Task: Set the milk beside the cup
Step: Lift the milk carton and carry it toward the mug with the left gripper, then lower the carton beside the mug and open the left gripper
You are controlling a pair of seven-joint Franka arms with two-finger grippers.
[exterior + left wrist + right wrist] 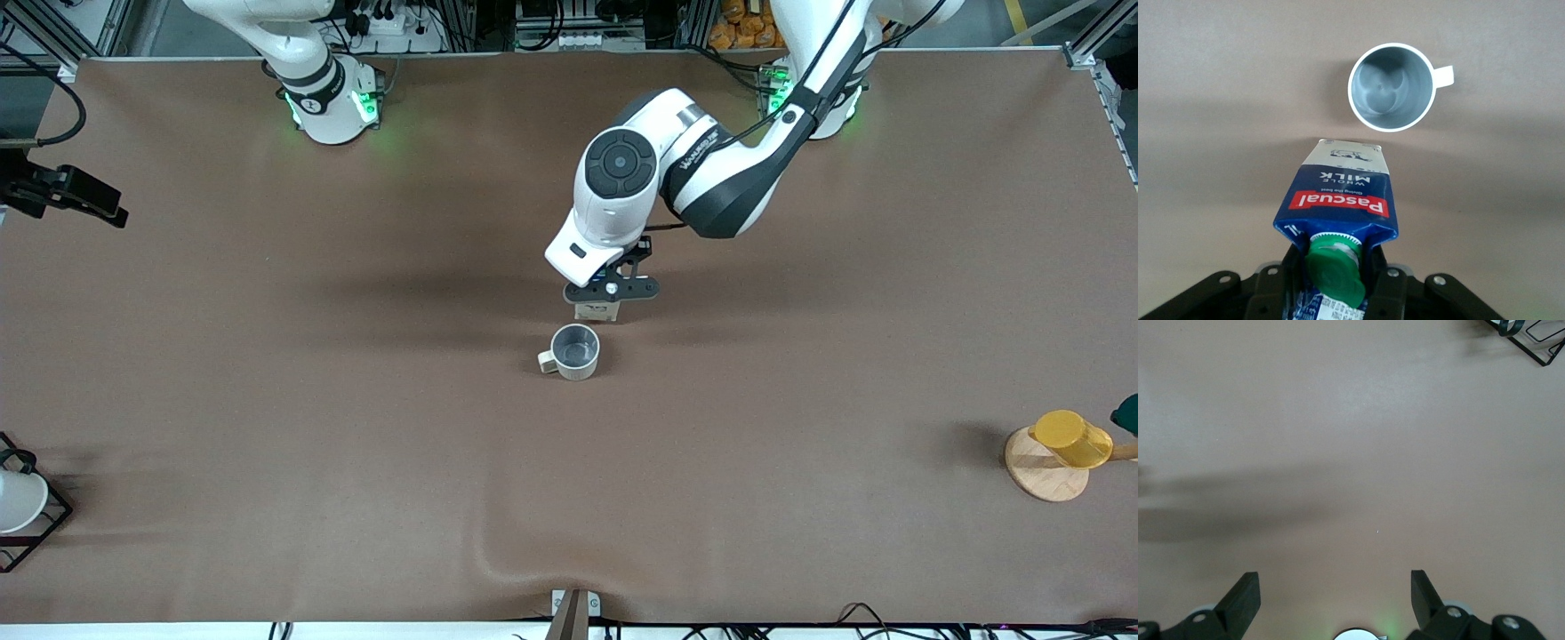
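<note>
A: What are we seeing w/ containers?

B: We're counting one milk (1338,200) carton, cap on, contents hidden. One cup (1391,87), grey inside, and we're seeing nothing in it. Also one yellow cup (1071,438) hanging on a wooden mug stand with a round base at the left arm's end of the table (267,444), and one white cup (18,500) in a black wire frame (40,524) at the right arm's end.

A: Left gripper?

B: Left gripper (1338,283) is clamping the milk up by its green cap (1336,270), fingers (1388,293) pressing in on both sides of the carton top. Carton's base is pointing away from the fingertips, toward the table.

A: Milk vs. cup?

B: Milk is sitting just beside the cup, a small gap between them, not touching. Cup is lying a bit past the carton's base from the fingers, handle sticking out sideways. In the front view the cup is nearer the camera than the carton. Can't tell if the base is touching the table.

A: Right gripper?

B: Right gripper (1335,597) is hanging over bare table, fingers (1245,597) spread wide, nothing between them. That arm is waiting.
</note>
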